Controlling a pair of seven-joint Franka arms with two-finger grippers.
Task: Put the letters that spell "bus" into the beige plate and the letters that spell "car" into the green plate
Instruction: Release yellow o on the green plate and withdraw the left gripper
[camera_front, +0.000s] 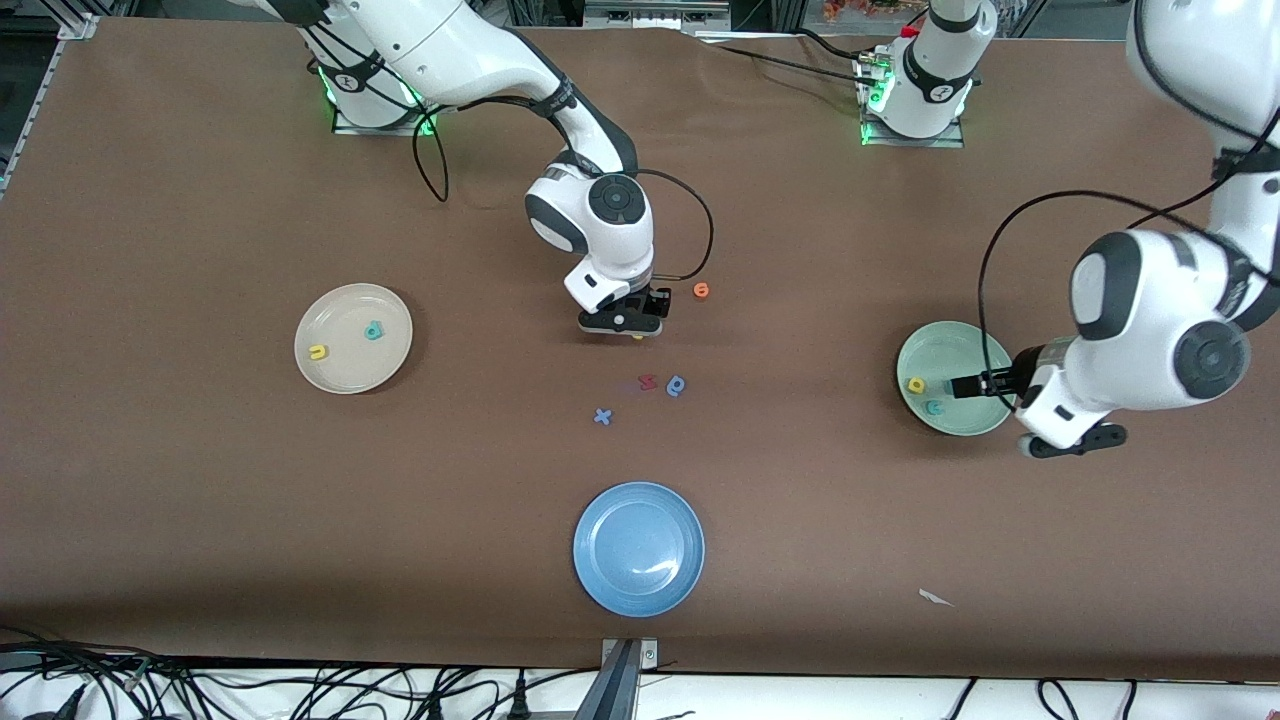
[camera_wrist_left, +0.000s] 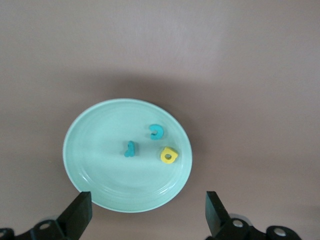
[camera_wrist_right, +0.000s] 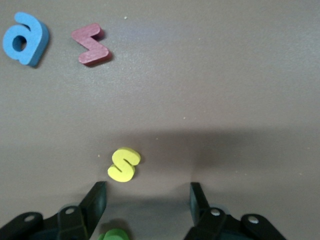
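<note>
Nearest you sits the blue plate (camera_front: 639, 548), then the blue x (camera_front: 602, 416), the red z (camera_front: 647, 382) and the blue letter (camera_front: 677, 385). Your left gripper (camera_wrist_left: 147, 215) hangs fingers apart over the green plate (camera_front: 925, 352), which holds the c (camera_wrist_left: 156, 131), a (camera_wrist_left: 168, 155) and what looks like the r (camera_wrist_left: 130, 149), while the beige plate (camera_front: 335, 375) holds the u (camera_front: 318, 352) and b (camera_front: 374, 331). Your right gripper (camera_wrist_right: 148, 202) is low over the table, jaws apart and empty, with the yellow s (camera_wrist_right: 124, 164) on the table just ahead of one fingertip; farthest lies an orange letter (camera_front: 702, 290).
</note>
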